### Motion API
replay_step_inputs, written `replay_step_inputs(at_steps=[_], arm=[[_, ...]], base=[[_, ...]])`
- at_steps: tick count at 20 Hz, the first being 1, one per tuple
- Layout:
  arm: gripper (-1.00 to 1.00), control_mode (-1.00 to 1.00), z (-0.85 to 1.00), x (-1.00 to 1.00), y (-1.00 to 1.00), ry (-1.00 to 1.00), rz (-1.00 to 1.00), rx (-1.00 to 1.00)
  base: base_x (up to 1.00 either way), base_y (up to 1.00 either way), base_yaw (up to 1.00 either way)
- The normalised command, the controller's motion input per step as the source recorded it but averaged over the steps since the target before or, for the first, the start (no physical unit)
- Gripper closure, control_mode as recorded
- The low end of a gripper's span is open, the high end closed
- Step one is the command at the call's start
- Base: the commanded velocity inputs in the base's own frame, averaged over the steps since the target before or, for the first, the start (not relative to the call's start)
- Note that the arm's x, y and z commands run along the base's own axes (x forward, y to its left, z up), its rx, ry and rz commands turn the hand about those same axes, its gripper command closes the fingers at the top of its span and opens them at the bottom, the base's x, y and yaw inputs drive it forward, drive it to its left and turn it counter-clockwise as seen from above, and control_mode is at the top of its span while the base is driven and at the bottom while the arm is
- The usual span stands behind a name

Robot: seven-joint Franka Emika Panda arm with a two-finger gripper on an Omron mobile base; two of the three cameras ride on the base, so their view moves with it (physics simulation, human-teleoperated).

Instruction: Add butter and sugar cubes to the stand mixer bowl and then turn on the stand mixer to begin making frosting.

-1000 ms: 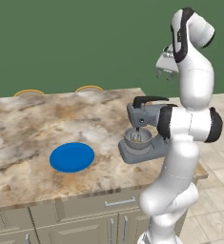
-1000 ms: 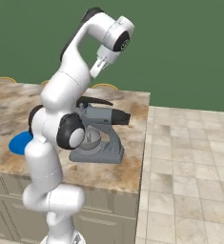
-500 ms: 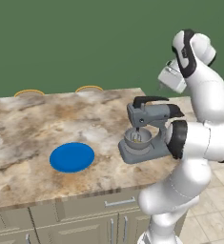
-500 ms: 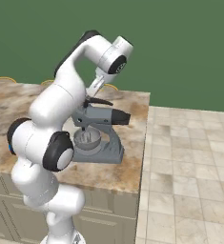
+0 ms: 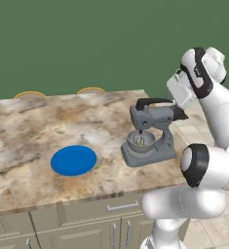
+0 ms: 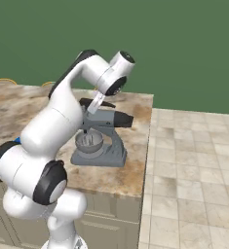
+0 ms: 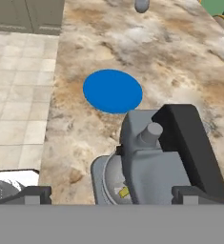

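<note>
The grey stand mixer (image 5: 152,131) stands near the counter's right end, head down over its metal bowl (image 5: 140,142). A yellow bit of butter (image 7: 124,192) shows inside the bowl (image 7: 106,178), under the mixer's head. The sugar cubes are too small to make out. My gripper (image 6: 93,109) hangs just above the black curved lever (image 6: 99,102) on the mixer's head. In the hand view my gripper (image 7: 113,195) is open, its fingertips (image 7: 32,194) wide apart on either side of the mixer (image 7: 151,162), holding nothing. In the left base view the gripper (image 5: 178,104) is at the mixer's rear.
A bare blue plate (image 5: 73,160) lies on the marble counter (image 5: 33,126) left of the mixer. Two yellow-rimmed round things (image 5: 30,94) sit past the counter's far edge. Tiled floor (image 6: 194,160) lies right of the counter; cabinets (image 5: 86,223) are below it.
The hand has come down from high above the mixer to just over its head and lever. The arm's elbow has dropped lower. Mixer and plate have not moved.
</note>
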Motion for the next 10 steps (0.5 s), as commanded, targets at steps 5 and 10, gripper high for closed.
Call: replay_step_inputs(at_steps=[5,10], arm=[[-1.0,-1.0,0.0,-0.25,-0.12,-0.1,-0.25,0.0],[-1.0,-1.0,-0.06,-0.02,-0.26,-0.07,-0.29,0.01]], base=[[0.0,0.0,0.0],[0.0,0.0,0.0]])
